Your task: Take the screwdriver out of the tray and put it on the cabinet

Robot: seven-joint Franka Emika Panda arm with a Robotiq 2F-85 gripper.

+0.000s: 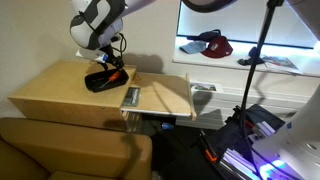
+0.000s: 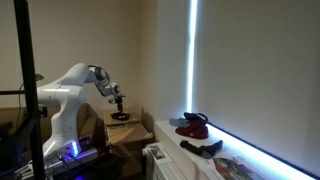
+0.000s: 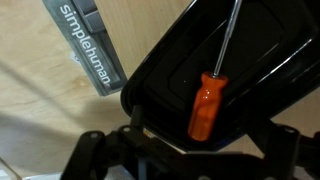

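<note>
The orange-handled screwdriver (image 3: pixel 205 105) lies inside the black tray (image 3: pixel 168 72) on the tabletop of the cabinet (image 1: pixel 60 95), handle toward the arm. The fingers (image 3: pixel 88 152) hang spread on either side of that handle, apparently lined up to pinch it.

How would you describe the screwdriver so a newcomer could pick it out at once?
On top of the light tan cabinet sits a shallow black tray, beside a flat grey item marked simplehuman. The screwdriver lies inside that tray: slim, with a thin shaft and the only orange-red handle there.
</note>
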